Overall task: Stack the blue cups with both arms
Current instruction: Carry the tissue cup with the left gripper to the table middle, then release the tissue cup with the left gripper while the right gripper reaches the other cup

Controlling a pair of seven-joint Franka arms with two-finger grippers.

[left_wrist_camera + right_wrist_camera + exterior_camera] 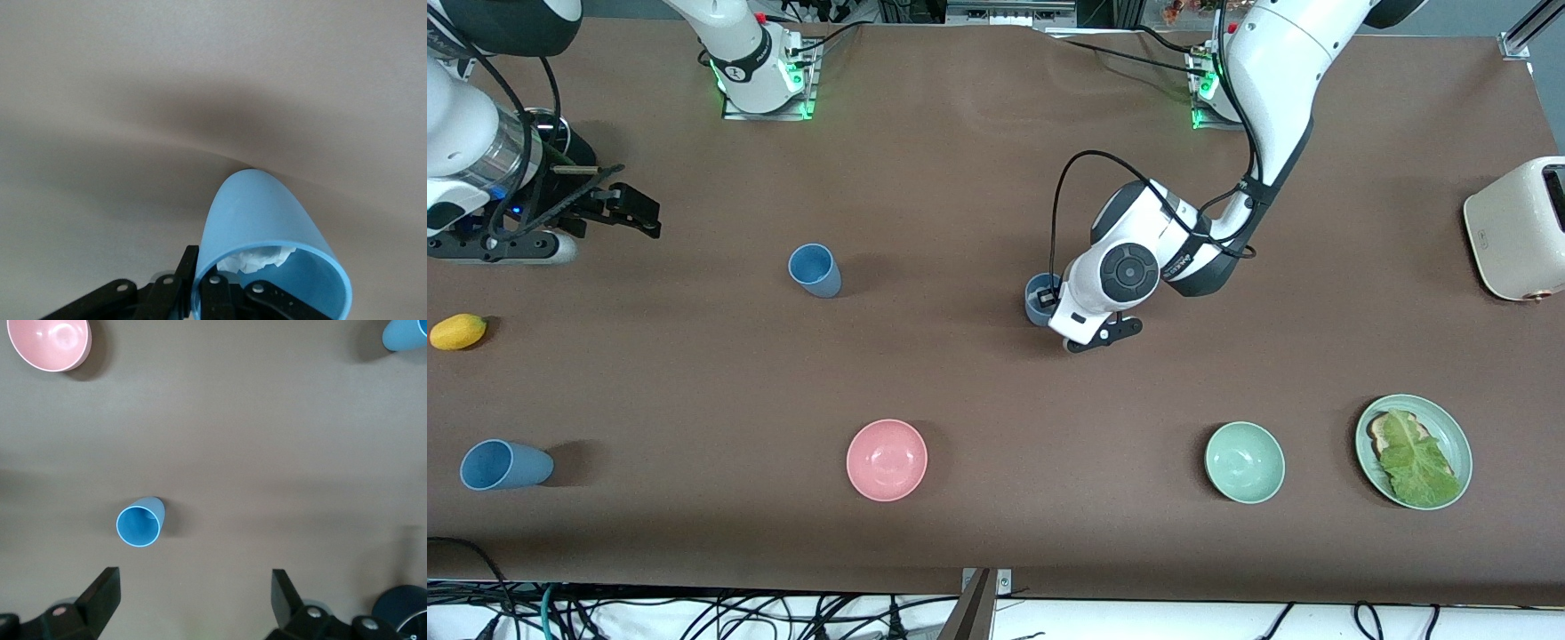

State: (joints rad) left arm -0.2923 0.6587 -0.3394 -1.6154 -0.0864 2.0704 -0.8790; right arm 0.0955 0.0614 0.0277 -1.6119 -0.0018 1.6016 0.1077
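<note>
A greyer blue cup (1039, 300) stands mid-table. My left gripper (1048, 300) is shut on its rim wall, one finger inside and one outside. In the left wrist view the cup (260, 213) holds crumpled white paper, and the gripper (203, 270) clamps its wall. A second blue cup (815, 269) stands toward the right arm's end; it also shows in the right wrist view (140, 523). A third blue cup (503, 464) stands nearer the front camera at that end. My right gripper (633, 213) is open and empty in the air, its jaws wide apart in the right wrist view (193, 583).
A pink bowl (887, 460) and a pale green bowl (1245, 462) sit near the front edge. A green plate (1454, 436) with toast and lettuce is beside the green bowl. A cream toaster (1519, 227) stands at the left arm's end. A yellow fruit (458, 332) lies at the right arm's end.
</note>
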